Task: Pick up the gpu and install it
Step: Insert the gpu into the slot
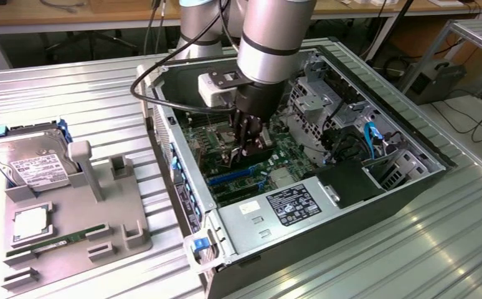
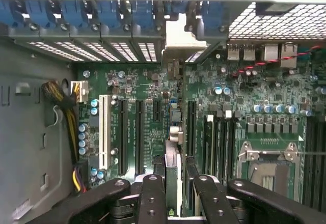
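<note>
Tool [image 1: 252, 151] clamped on gpu [image 2: 173, 175], held edge-down over motherboard [image 2: 153, 89] slots inside open computer case [image 1: 407, 134] for seating.

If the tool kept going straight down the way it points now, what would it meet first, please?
Most likely the green motherboard inside the open computer case. The tool points down at it, gripping the gpu edge-on, so the card's lower edge would touch first; the depth is unclear.
</note>
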Motion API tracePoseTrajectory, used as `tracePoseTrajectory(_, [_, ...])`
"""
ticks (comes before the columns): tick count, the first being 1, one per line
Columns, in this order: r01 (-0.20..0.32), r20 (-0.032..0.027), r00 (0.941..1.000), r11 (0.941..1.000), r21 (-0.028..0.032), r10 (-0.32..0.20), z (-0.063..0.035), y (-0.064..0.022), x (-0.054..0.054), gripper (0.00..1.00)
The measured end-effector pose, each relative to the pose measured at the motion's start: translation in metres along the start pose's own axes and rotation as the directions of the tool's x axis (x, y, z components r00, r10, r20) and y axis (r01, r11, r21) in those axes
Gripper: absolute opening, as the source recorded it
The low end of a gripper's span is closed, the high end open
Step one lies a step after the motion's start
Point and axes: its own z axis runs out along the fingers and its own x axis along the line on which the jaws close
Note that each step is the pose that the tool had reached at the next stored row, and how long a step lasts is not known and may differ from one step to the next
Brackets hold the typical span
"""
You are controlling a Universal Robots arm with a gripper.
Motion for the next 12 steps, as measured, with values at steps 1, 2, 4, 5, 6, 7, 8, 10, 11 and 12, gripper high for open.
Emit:
tracePoseTrajectory(1, [0.003, 0.0008, 1.0, 1.0, 0.0001, -0.003, 0.0013, 0.0009, 0.0, 0.26])
tracePoseTrajectory(2, [0.006, 0.0015, 1.0, 1.0, 0.0001, -0.006, 0.0026, 0.0019, 0.0, 0.26])
tracePoseTrajectory(4, [0.011, 0.0025, 0.9999, 0.9999, 0.0002, -0.011, 0.0049, 0.0032, 0.0, 0.26])
tracePoseTrajectory(5, [0.014, 0.003, 0.9999, 0.9999, 0.0003, -0.014, 0.0059, 0.0035, 0.0, 0.26])
tracePoseTrajectory(6, [0.016, 0.0033, 0.9999, 0.9999, 0.0003, -0.016, 0.0067, 0.0036, -0.0001, 0.26])
tracePoseTrajectory(7, [0.018, 0.0034, 0.9998, 0.9998, 0.0004, -0.018, 0.0073, 0.0039, -0.0001, 0.26])
tracePoseTrajectory(8, [0.02, 0.0035, 0.9998, 0.9998, 0.0003, -0.02, 0.008, 0.0041, -0.0001, 0.26])
tracePoseTrajectory(10, [0.023, 0.0034, 0.9997, 0.9997, 0.0004, -0.023, 0.0095, 0.0047, -0.0001, 0.26])
tracePoseTrajectory(11, [0.024, 0.0034, 0.9997, 0.9997, 0.0004, -0.024, 0.0103, 0.0051, -0.0001, 0.26])
tracePoseTrajectory(12, [0.025, 0.0034, 0.9997, 0.9997, 0.0004, -0.025, 0.0112, 0.0055, -0.0002, 0.26])
